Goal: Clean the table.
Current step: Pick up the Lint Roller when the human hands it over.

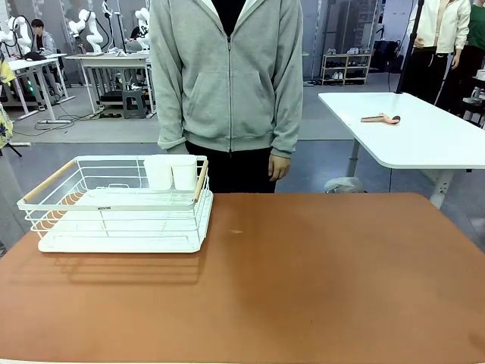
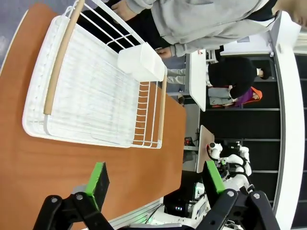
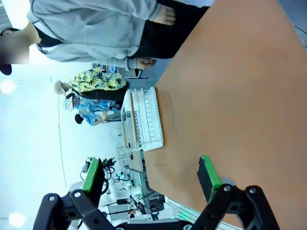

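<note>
Leftward, dish rack (image 1: 114, 220) on the table (image 1: 318, 280); left gripper (image 2: 154, 178), right gripper (image 3: 148, 173) wide, empty.

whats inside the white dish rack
A white holder sits at the far corner of the dish rack; the rest of the wire bed looks bare. The holder's inside is hidden by its walls.

The two fingers (image 3: 209, 178) with green pads stand wide apart over the brown tabletop (image 3: 240, 96). A white rack (image 3: 144, 120) sits on it near a person (image 3: 96, 28) in grey.
</note>
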